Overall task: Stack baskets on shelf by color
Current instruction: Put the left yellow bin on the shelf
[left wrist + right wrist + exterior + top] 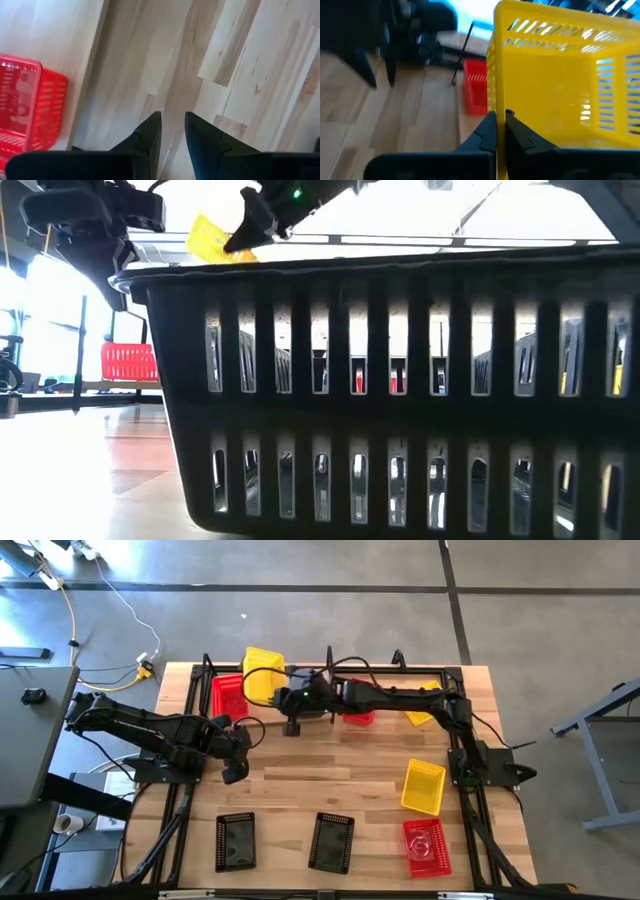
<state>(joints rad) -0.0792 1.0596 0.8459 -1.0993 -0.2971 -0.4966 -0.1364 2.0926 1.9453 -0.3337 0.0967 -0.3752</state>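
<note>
No writing or label can be read on any basket or on either arm. The surface is pale wood in long strips, with a black-tube shelf framing its far part; beyond it lies a grey concrete floor with a yellow cable trailing at far left.

The right gripper reaches across to the far middle, its fingers pressed onto the wall of a yellow basket, which it holds above the shelf's left part (the low view shows it lifted). Just left of that sits a red basket on the shelf. More red shows under the right arm.

The left gripper hangs over bare wood at the left, fingers a narrow gap apart and holding nothing.

On the near surface lie two black baskets, side by side but apart. At near right a second yellow basket sits tilted, touching another red one nearer still.
</note>
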